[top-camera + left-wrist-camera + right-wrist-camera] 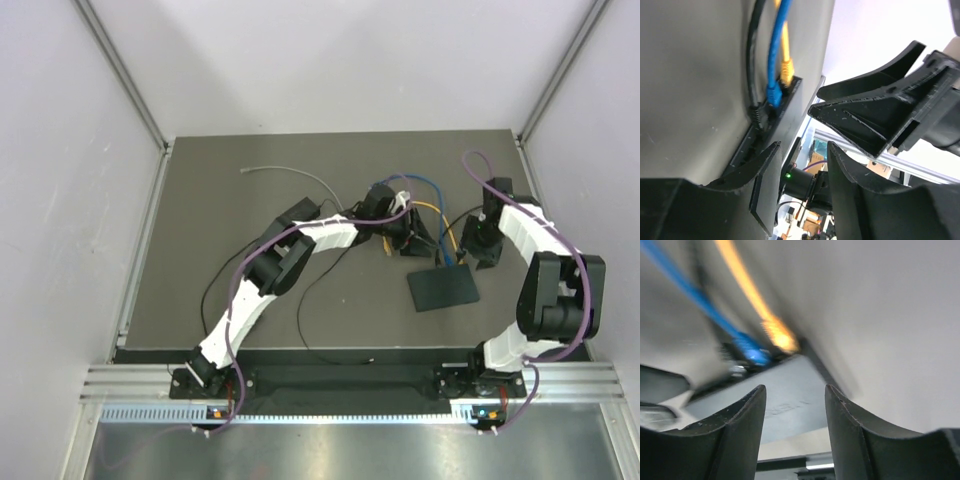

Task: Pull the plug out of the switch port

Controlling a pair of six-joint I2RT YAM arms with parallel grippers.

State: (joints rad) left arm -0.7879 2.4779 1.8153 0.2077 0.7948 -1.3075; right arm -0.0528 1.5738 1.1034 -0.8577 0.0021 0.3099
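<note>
Both spread empty, right fingers and left fingers flank the switch to reach its seated plugs.

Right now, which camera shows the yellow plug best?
The left wrist view: the yellow plug is sharp, plugged into the black box beside the blue plug. The right wrist view shows it blurred; the top view shows only its yellow cable.
</note>
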